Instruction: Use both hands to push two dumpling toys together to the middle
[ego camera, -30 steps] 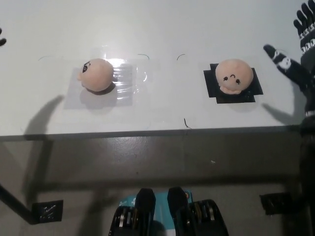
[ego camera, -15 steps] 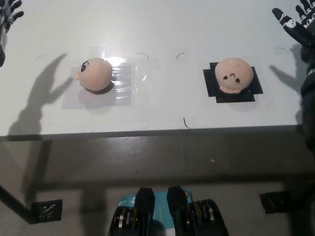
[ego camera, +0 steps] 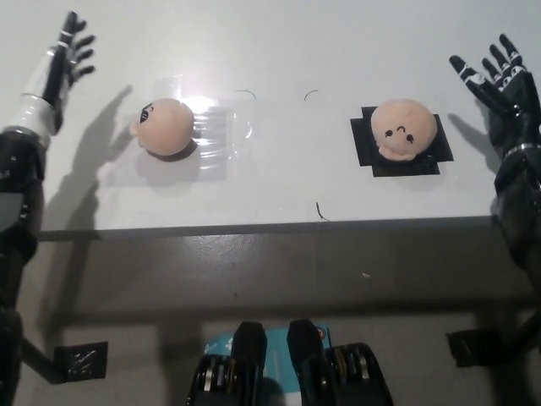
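Note:
Two peach dumpling toys with drawn faces lie on the white table (ego camera: 279,51). The left dumpling (ego camera: 164,127) sits on a clear plastic sheet (ego camera: 211,135). The right dumpling (ego camera: 403,128) rests on a black square mat (ego camera: 431,156). My left hand (ego camera: 63,59) is raised over the table at the far left, open with fingers spread, well left of the left dumpling. My right hand (ego camera: 494,80) is open at the far right, fingers spread, a short way right of the right dumpling. Neither hand touches a toy.
The table's front edge (ego camera: 270,227) runs across the middle of the view, with grey floor below it. Thin pen marks (ego camera: 311,95) lie between the two toys. A black bracket (ego camera: 80,362) sits on the floor at lower left.
Both arms have come further into view: the left hand has come down over the table's left side, and the right hand has shifted inward and down towards the right dumpling. The toys have not moved.

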Tool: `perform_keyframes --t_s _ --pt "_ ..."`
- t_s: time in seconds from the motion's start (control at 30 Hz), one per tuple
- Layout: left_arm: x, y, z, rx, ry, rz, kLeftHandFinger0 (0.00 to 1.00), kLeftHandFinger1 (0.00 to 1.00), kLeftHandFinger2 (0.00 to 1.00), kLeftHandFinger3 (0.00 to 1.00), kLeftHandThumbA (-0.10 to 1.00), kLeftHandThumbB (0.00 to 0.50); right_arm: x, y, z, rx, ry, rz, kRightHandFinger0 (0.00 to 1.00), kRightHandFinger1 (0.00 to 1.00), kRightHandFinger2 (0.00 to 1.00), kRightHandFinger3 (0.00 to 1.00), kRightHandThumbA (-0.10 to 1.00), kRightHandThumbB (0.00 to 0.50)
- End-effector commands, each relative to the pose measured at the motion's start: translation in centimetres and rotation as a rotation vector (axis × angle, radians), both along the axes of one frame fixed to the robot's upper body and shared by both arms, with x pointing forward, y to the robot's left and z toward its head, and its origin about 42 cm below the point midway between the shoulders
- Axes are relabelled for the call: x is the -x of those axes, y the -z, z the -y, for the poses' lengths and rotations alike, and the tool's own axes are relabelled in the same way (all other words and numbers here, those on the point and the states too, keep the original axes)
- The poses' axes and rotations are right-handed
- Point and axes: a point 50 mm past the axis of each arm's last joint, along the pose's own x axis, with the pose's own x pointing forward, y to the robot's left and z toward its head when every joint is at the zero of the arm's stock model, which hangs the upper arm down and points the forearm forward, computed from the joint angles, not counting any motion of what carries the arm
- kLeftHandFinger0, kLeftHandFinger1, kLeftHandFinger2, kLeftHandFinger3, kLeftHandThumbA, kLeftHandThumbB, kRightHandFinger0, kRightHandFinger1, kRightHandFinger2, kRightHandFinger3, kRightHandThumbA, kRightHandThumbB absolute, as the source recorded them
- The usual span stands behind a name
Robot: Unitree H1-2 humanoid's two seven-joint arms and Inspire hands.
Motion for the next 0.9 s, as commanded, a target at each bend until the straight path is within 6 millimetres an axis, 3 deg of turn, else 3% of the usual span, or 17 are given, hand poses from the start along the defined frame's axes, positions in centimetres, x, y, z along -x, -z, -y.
perform_keyframes --t_s 0.0,0.13,0.2,0.27,0.33,0.43,0.5,0.67,0.87 --pt "-1.0 -3.6 1.8 -0.047 0.041 0.129 1.00 1.00 1.00 1.00 1.00 0.397 -0.9 -2.7 -0.6 -0.005 -0.018 0.088 1.00 1.00 1.00 1.00 0.99 0.151" --pt "-0.9 -2.5 2.9 -0.031 0.059 0.119 1.00 1.00 1.00 1.00 1.00 0.421 -0.6 -1.4 -1.5 -0.021 -0.029 0.078 1.00 1.00 1.00 1.00 0.99 0.155" --pt "-0.7 -1.7 3.4 -0.039 0.069 0.108 1.00 1.00 1.00 1.00 1.00 0.440 -0.4 -0.8 -1.9 -0.026 -0.039 0.072 1.00 1.00 1.00 1.00 0.99 0.198" --pt "-0.5 -1.3 3.7 -0.040 0.077 0.112 1.00 1.00 1.00 1.00 1.00 0.432 -0.3 -0.5 -2.1 -0.027 -0.040 0.069 1.00 1.00 1.00 1.00 0.99 0.197" --pt "-0.2 -0.4 4.4 -0.021 0.093 0.114 1.00 1.00 1.00 1.00 1.00 0.385 0.0 0.1 -2.7 -0.024 -0.048 0.071 1.00 1.00 1.00 1.00 0.99 0.187" --pt "0.2 0.6 5.0 -0.015 0.112 0.102 1.00 1.00 1.00 1.00 1.00 0.398 0.2 0.8 -3.3 -0.040 -0.056 0.064 1.00 1.00 1.00 1.00 0.99 0.153" --pt "0.4 1.1 5.1 -0.017 0.116 0.082 1.00 1.00 1.00 1.00 1.00 0.432 0.3 0.9 -3.8 -0.047 -0.063 0.069 1.00 1.00 1.00 1.00 1.00 0.133" --pt "1.0 2.4 4.7 0.013 0.120 0.059 1.00 1.00 1.00 1.00 1.00 0.394 0.4 1.1 -4.5 -0.042 -0.086 0.087 1.00 1.00 1.00 1.00 1.00 0.107" --pt "1.7 3.7 3.1 0.023 0.086 0.039 1.00 1.00 1.00 1.00 1.00 0.380 0.3 0.7 -4.7 -0.059 -0.093 0.105 1.00 1.00 1.00 1.00 1.00 0.115"
